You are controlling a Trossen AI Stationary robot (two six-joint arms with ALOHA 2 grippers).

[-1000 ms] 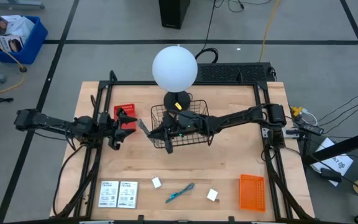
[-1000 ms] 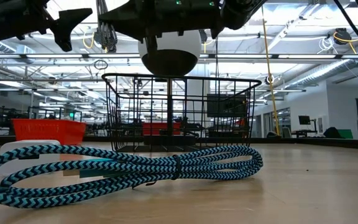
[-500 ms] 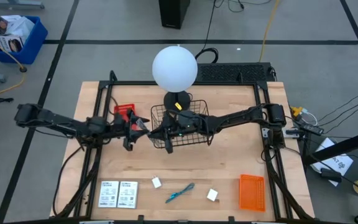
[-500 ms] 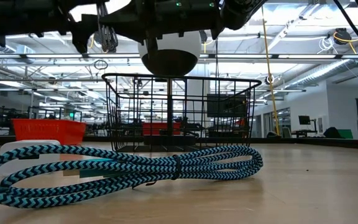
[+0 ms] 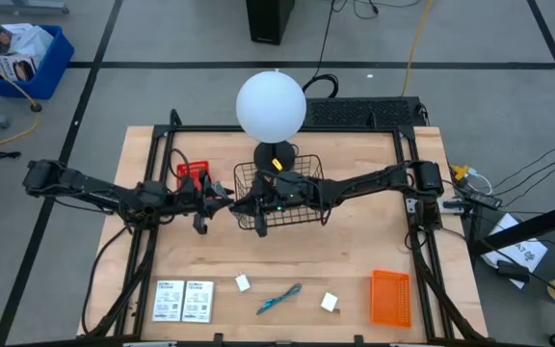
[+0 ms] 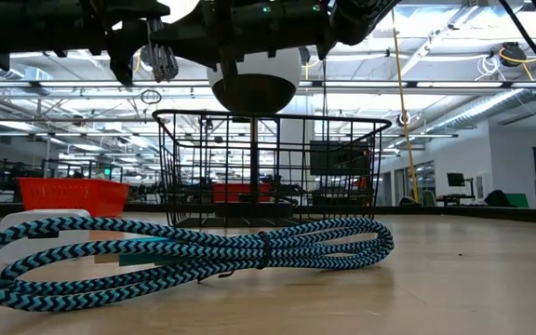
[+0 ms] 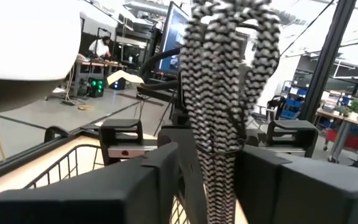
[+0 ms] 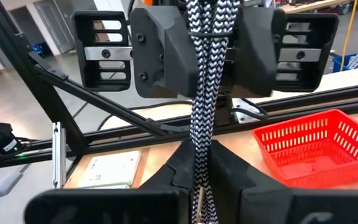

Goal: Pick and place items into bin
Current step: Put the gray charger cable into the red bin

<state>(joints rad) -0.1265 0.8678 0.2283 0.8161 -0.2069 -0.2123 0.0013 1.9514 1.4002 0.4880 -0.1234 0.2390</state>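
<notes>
The right end effector grips one braided cord (image 8: 202, 118) beside the basket (image 5: 302, 214); the left is closing around it. Cards (image 5: 184, 300), blocks (image 5: 243, 282), coiled cord remain on the table (image 5: 355, 260).

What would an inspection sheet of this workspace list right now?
Surface: wooden table.
Job's things: two cards, white blocks and teal cable coil near the front edge; wire basket at centre.
Clutter: globe lamp, red tray, orange tray.
Hands: right hand grips a braided cord, left hand is closing around it.
Cables: teal cable coil on table.
Surroundings: blue bin on floor.
</notes>
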